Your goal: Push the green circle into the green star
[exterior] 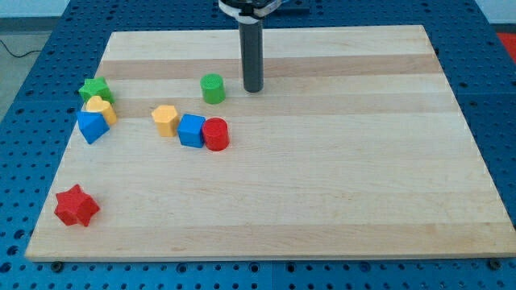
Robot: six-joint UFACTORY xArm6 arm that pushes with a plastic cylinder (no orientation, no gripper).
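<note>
The green circle stands on the wooden board near the view's top, left of centre. The green star sits far to the view's left, at about the same height. My tip rests on the board just to the right of the green circle, a small gap apart from it. The rod rises straight up from the tip to the view's top edge.
A yellow block and a blue block sit just below the green star. A yellow block, a blue cube and a red circle cluster below the green circle. A red star lies at the bottom left.
</note>
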